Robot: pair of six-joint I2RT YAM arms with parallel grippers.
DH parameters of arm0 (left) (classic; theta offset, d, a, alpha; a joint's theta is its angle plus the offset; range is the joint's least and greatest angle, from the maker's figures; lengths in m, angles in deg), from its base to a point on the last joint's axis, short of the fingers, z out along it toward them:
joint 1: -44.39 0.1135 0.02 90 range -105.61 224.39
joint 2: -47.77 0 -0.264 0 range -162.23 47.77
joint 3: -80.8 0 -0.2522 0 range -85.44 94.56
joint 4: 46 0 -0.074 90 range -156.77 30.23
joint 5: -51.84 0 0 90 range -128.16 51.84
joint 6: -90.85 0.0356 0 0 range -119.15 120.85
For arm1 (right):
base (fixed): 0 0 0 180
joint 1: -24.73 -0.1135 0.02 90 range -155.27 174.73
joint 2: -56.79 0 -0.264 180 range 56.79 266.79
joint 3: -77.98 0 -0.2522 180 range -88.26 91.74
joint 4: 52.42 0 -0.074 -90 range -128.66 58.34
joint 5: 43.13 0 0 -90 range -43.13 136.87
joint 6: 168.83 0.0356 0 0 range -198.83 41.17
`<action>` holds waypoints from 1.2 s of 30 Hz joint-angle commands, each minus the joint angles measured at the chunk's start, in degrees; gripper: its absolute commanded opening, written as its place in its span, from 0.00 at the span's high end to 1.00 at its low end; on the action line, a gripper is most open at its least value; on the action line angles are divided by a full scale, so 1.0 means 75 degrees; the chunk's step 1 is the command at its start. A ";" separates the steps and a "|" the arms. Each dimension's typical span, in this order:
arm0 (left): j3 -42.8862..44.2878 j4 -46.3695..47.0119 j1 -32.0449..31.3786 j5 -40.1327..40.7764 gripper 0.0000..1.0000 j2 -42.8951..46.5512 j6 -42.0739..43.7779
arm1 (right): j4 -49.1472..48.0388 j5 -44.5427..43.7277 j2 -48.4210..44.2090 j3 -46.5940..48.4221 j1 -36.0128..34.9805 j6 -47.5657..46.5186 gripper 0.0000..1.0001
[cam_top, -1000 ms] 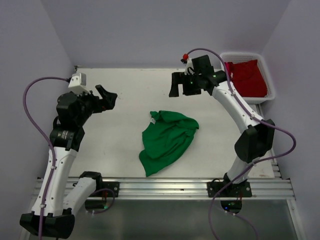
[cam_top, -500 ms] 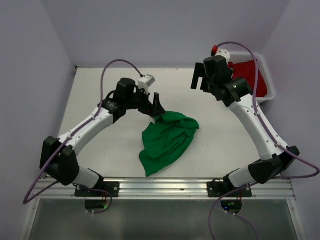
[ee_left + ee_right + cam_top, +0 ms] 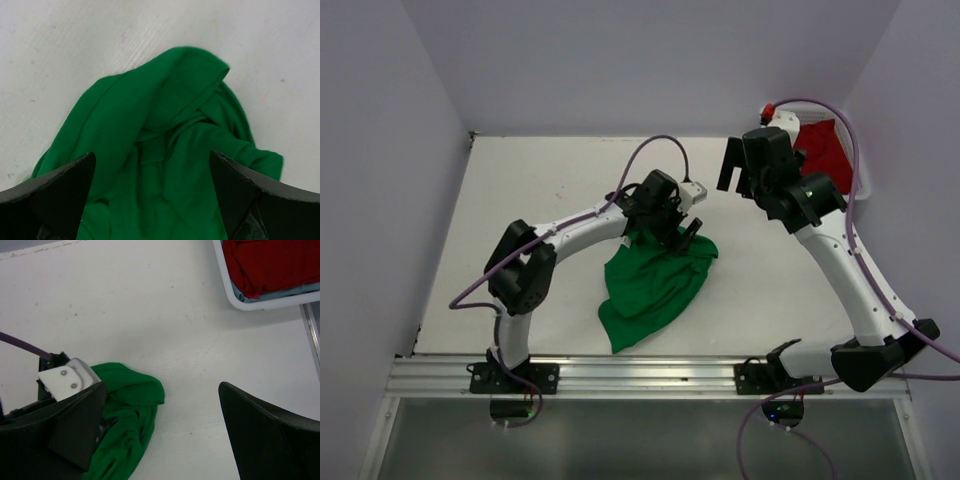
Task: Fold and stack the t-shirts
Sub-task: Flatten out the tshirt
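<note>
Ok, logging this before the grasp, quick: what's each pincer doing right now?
Left pincer: open above the crumpled bright green cloth t-shirt, not gripping it.
Right pincer: open, holding nothing.

My gripper [image 3: 152, 161] stands wide apart, and its two dark fingers [image 3: 52, 195] fill the lower left and lower right corners of my view. Between them lies the green shirt [image 3: 150, 125], crumpled on the white surface [image 3: 60, 45]. Neither finger is pinching any cloth. The shirt's far edge bulges into a rounded fold, and below that fold several creases run together toward the middle of the heap. A smaller lobe of cloth sticks out to the right, just beyond my right finger. The cloth reaches down to the bottom edge of my view. The bare surface shows around the shirt on the far side, with a few faint specks.
</note>
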 commanded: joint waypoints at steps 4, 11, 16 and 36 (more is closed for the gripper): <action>0.0450 -0.0443 -0.0061 0.1584 0.02 -0.1025 0.1230 | -0.0107 0.0014 -0.0313 -0.0199 -0.0021 0.0026 0.01; 0.1186 -0.0138 -0.0062 0.2474 0.09 -0.1846 0.1676 | -0.0236 0.0155 -0.0466 -0.0363 -0.0009 -0.0161 0.01; 0.1692 -0.0021 -0.0061 0.2944 0.60 -0.2011 0.1618 | -0.0330 0.0155 -0.0665 -0.0586 -0.0021 -0.0290 0.01; 0.1435 -0.0804 0.1133 0.5815 1.00 -0.0734 -0.1321 | -0.0588 0.0589 -0.0186 -0.1124 -0.0009 -0.0349 0.01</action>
